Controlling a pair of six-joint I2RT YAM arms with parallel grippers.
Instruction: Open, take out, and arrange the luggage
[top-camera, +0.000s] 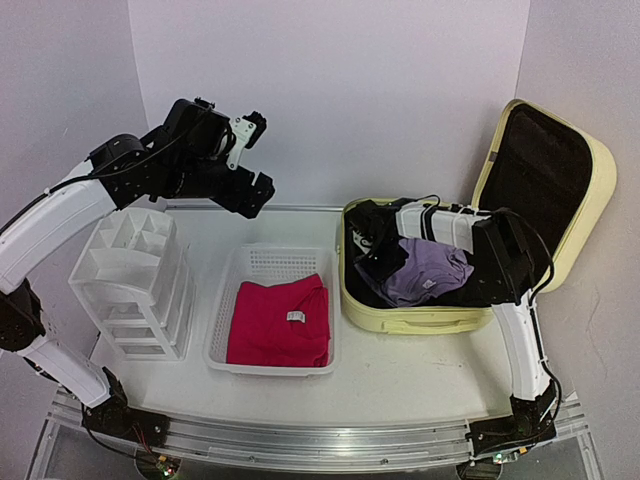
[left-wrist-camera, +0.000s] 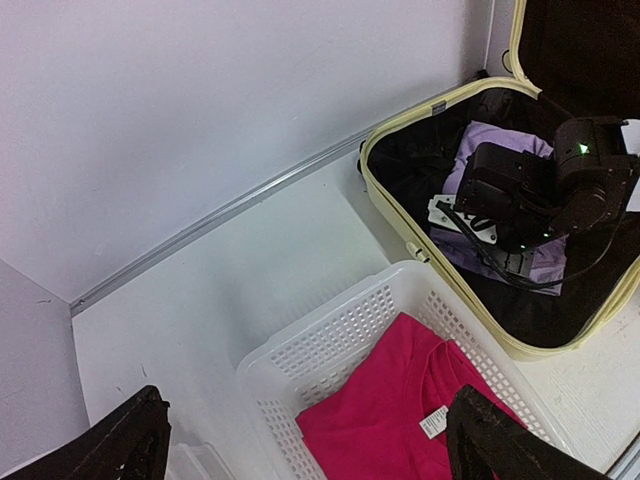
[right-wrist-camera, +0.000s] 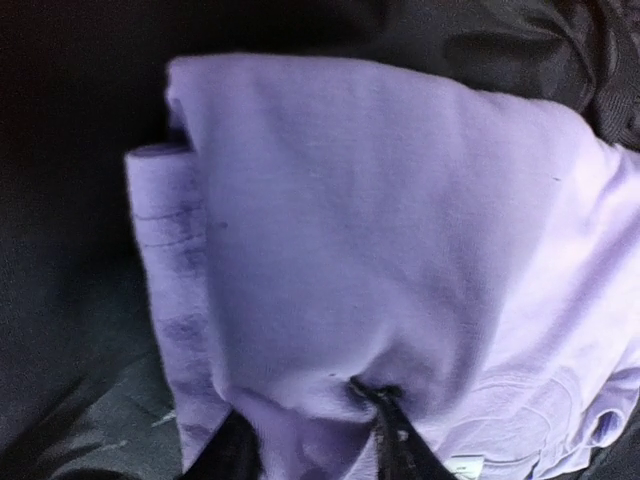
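White table (top-camera: 400, 385): suitcase (top-camera: 420, 320) open, pink shirt (top-camera: 278, 322) in basket (top-camera: 275, 262); right claw (right-wrist-camera: 310, 420) part open at purple shirt (right-wrist-camera: 380, 200) still inside; left claw (left-wrist-camera: 308, 400) wide, empty.

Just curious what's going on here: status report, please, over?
Left gripper open, held high. Right gripper part open at lavender shirt inside open luggage. Pink shirt lies in basket. No obstruction seen.

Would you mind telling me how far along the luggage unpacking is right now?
Done: the luggage is open, and a pink shirt lies in the basket. In hand: nothing yet; the right gripper is part open at the purple shirt inside the luggage. To do: lifting it out and arranging it.
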